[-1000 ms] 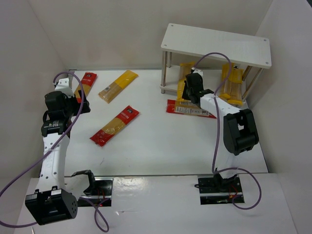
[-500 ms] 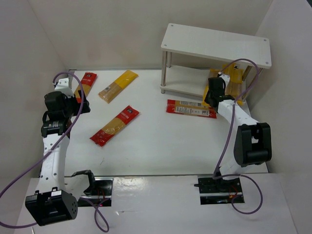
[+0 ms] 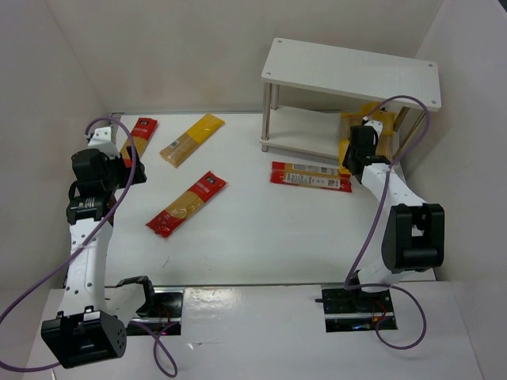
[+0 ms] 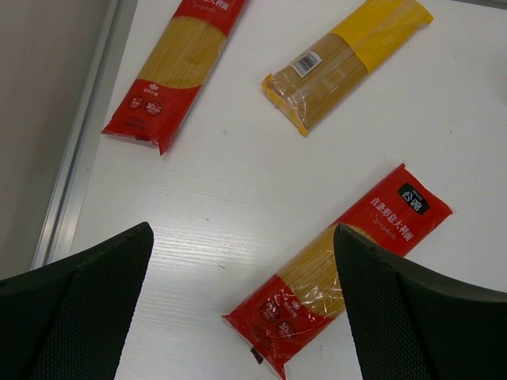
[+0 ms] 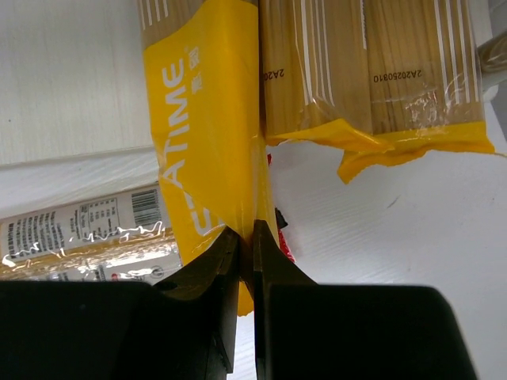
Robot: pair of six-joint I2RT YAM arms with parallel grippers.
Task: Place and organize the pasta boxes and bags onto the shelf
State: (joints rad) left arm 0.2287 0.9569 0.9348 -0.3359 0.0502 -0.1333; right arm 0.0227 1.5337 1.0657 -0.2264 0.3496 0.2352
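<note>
My right gripper [image 3: 356,152] [image 5: 247,237] is shut on the end of a yellow pasta bag [image 5: 207,142] [image 3: 348,142] at the right end of the white shelf [image 3: 348,73]. Two more yellow bags [image 5: 372,71] [image 3: 380,134] lie beside it on the lower tier. A red pack [image 3: 310,176] [image 5: 71,229] lies on the table before the shelf. My left gripper [image 4: 242,317] is open, high above the table over a red pack [image 4: 341,265] [image 3: 187,203]. Another red pack [image 3: 139,136] [image 4: 178,67] and a yellow pack [image 3: 192,139] [image 4: 348,59] lie at far left.
White walls close in the table on left, back and right. The shelf's thin metal legs [image 3: 266,119] stand at the far right. A metal rail [image 4: 83,134] runs along the table's left edge. Purple cables loop over both arms.
My right gripper carried the yellow bag from the shelf's left part to its right end, beside the other yellow bags. The left arm has not moved.
</note>
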